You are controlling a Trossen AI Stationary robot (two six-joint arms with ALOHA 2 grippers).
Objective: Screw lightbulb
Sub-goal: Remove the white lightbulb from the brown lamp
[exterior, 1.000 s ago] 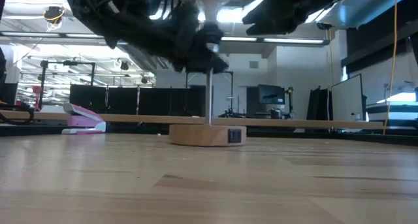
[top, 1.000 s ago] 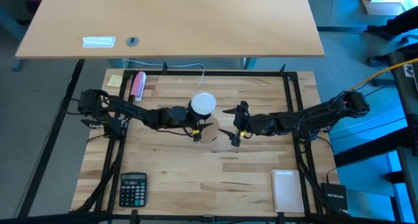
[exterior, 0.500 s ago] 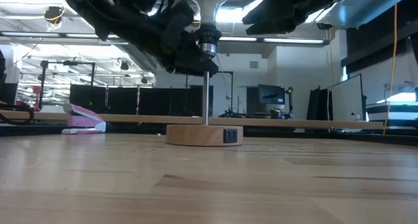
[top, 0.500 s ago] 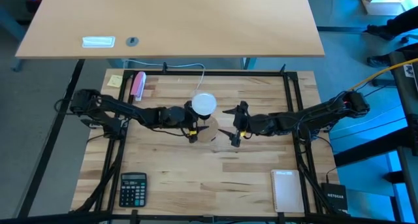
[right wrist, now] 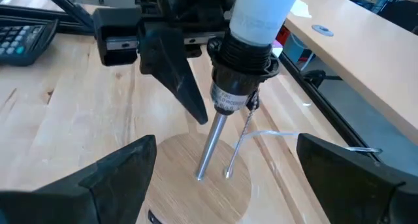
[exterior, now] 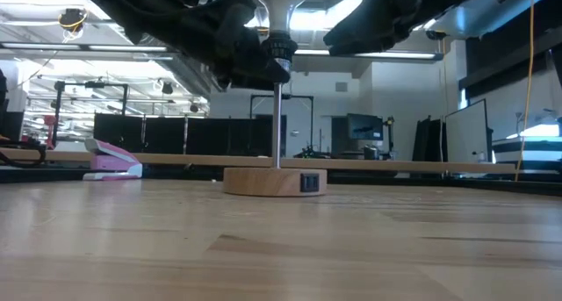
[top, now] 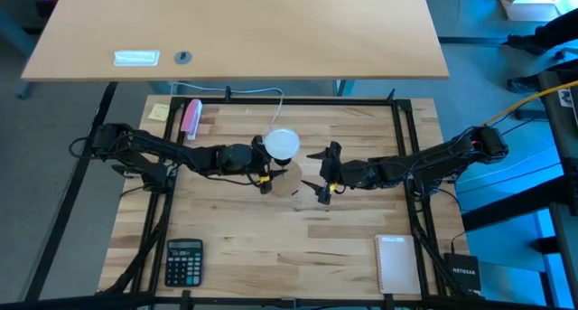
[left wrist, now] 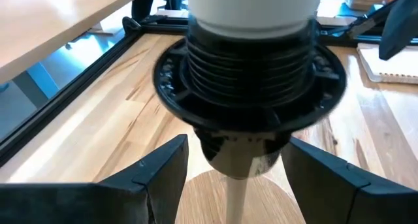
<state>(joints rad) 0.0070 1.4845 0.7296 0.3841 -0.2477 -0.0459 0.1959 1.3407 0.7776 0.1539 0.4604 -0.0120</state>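
- Left pincer (top: 263, 177): near the centre of the high view, just left of the lamp; its two fingers (left wrist: 163, 175) stand apart on either side of the black socket (left wrist: 251, 77), with gaps visible between fingers and socket in the left wrist view.
- Right pincer (top: 322, 177): just right of centre in the high view, near the lamp but apart from it; its fingers (right wrist: 114, 175) are spread wide, and nothing lies between them.
- Lightbulb (top: 282, 145): white, seated upright in the black socket at the top of the lamp; in the high view it shows as a white disc slightly above the frame's centre, and in the low view (exterior: 281, 3) at the top centre.
- Metal rod (exterior: 277, 125): thin and upright, joining the socket to the round wooden base (exterior: 275, 181), which rests on the worktop (top: 343, 247).
- White cable (top: 271, 107): runs from the lamp toward the upper edge of the worktop.
- Calculator (top: 183, 260): lower left of the high view.
- Notepad (top: 397, 263): lower right of the high view.
- Pink stapler (top: 191, 117): upper left of the worktop, beside a yellow sticky note (top: 159, 112).
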